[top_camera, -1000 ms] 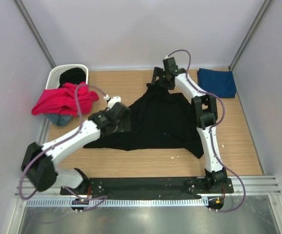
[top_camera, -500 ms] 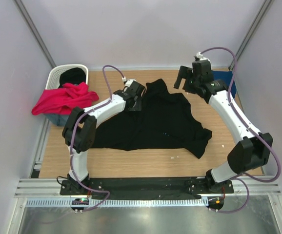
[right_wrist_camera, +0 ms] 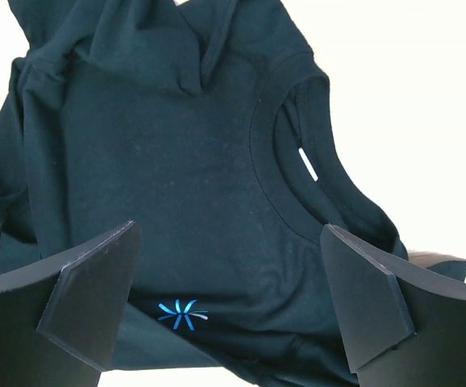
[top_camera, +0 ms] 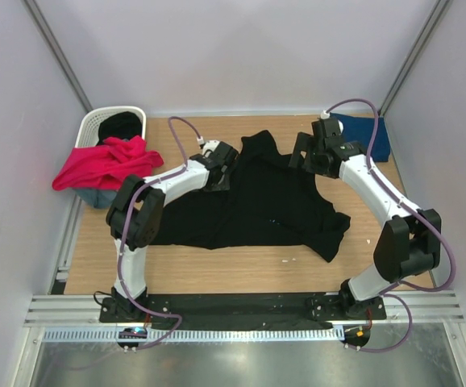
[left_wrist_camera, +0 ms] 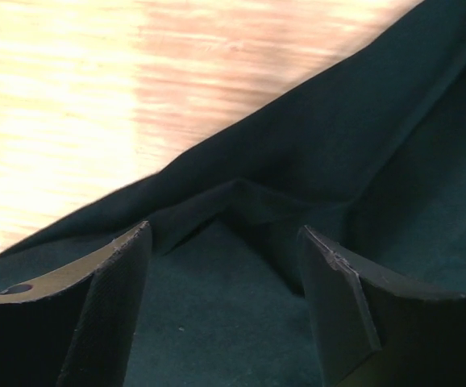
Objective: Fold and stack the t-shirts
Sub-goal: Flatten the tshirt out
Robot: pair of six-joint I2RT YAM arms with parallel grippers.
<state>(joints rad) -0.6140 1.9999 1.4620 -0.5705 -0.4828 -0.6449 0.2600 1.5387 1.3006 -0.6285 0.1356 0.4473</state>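
Note:
The large black t-shirt (top_camera: 257, 205) lies rumpled across the middle of the table. In the right wrist view I see its neck opening and the tiny blue chest mark (right_wrist_camera: 182, 313). My left gripper (top_camera: 221, 168) is open, low over the shirt's far left edge (left_wrist_camera: 241, 193), with black cloth between its fingers. My right gripper (top_camera: 307, 157) is open and empty above the shirt's far right side. The navy t-shirt (top_camera: 360, 135) lies folded at the far right corner. The magenta-red t-shirt (top_camera: 104, 164) hangs over the basket's front.
A white lattice laundry basket (top_camera: 96, 123) stands at the far left with dark cloth inside. Bluish cloth (top_camera: 97, 196) shows beneath the red shirt. The arm bases sit on a black rail (top_camera: 241, 305) at the near edge.
The left arm swung from the shirt's left middle to its far left edge. The right gripper left the collar area, swung right, then came back down toward the shirt. The shirt's top edge shifted.

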